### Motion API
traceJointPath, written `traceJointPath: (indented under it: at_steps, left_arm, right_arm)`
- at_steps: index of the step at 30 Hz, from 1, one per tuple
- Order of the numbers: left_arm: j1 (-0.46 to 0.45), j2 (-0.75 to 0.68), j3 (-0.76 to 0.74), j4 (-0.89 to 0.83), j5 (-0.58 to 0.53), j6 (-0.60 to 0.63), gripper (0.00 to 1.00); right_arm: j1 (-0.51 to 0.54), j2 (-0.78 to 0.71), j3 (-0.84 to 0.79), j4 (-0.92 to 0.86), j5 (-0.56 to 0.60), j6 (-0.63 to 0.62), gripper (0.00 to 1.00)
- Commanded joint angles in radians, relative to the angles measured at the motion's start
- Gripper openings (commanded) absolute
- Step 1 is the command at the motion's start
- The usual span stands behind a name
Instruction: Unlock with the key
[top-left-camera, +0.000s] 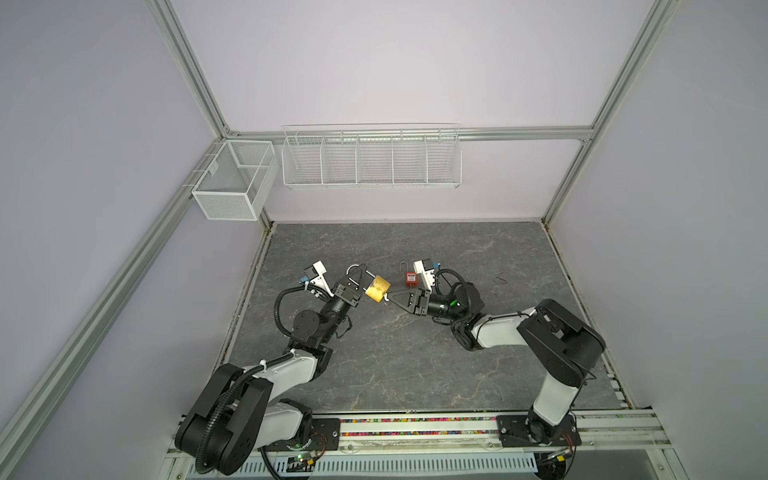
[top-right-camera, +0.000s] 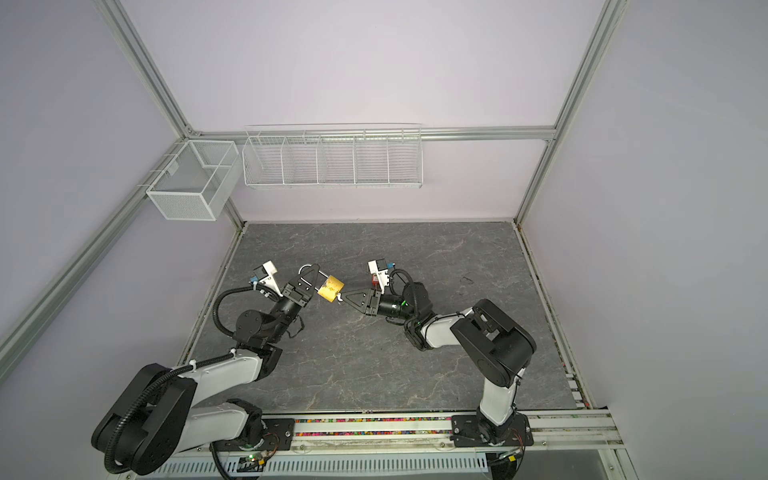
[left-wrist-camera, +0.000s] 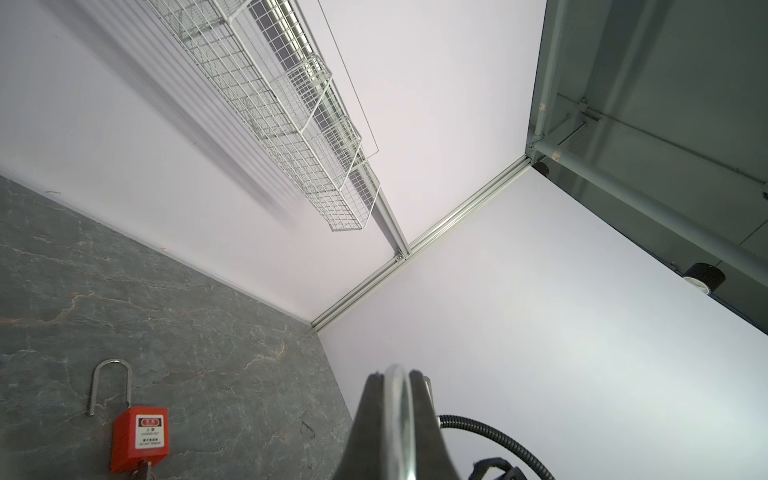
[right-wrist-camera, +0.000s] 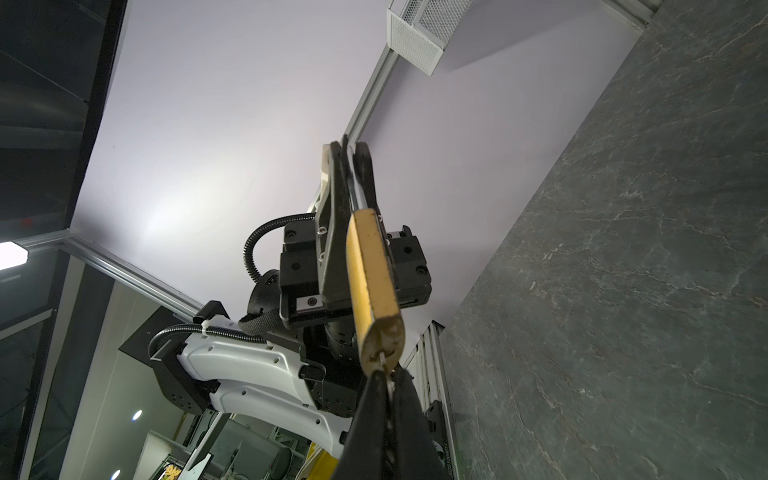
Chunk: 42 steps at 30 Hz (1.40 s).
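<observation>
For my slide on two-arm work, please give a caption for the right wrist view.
The left gripper holds the brass padlock by its shackle; the right gripper holds the key, inserted in its base.

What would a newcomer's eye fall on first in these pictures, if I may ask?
The brass padlock stands out, held in the air over the middle of the table between the two arms. The left pincer is shut on its shackle, and the right pincer holds a small key at its keyhole. Next comes a red padlock, lying flat on the table just behind them.
</observation>
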<state>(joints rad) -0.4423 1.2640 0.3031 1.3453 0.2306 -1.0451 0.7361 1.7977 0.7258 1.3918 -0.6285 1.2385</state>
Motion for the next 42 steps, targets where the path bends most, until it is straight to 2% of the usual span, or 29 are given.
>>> traceJointPath:
  at_steps: [1, 14, 15, 18, 24, 29, 35, 42]
  left_arm:
    - [-0.034, -0.001, 0.037, 0.070, 0.104, -0.004, 0.00]
    - [-0.036, 0.075, 0.079, 0.070, 0.176, -0.032, 0.01]
    - [-0.036, 0.075, 0.080, 0.069, 0.182, -0.032, 0.12]
    - [-0.036, 0.067, 0.079, 0.069, 0.190, -0.032, 0.37]
    - [-0.036, 0.045, 0.067, 0.056, 0.190, -0.018, 0.60]
    - [-0.044, 0.051, 0.063, 0.047, 0.198, -0.003, 0.74]
    - [-0.055, 0.051, 0.060, 0.063, 0.193, 0.000, 0.78]
    - [-0.092, 0.029, 0.053, 0.026, 0.161, 0.034, 0.74]
  right_arm:
    - [0.022, 0.004, 0.038, 0.026, 0.069, 0.032, 0.07]
    - [0.022, -0.040, 0.026, 0.038, 0.066, -0.037, 0.07]
    - [0.023, -0.044, 0.023, 0.042, 0.066, -0.042, 0.08]
    - [0.021, -0.056, 0.015, 0.041, 0.066, -0.058, 0.07]
    - [0.019, -0.085, 0.011, 0.017, 0.077, -0.087, 0.07]
    - [0.012, -0.139, 0.011, -0.049, 0.098, -0.143, 0.07]
    - [0.008, -0.163, 0.035, -0.096, 0.116, -0.168, 0.07]
    - [0.005, -0.179, 0.026, -0.116, 0.153, -0.191, 0.08]
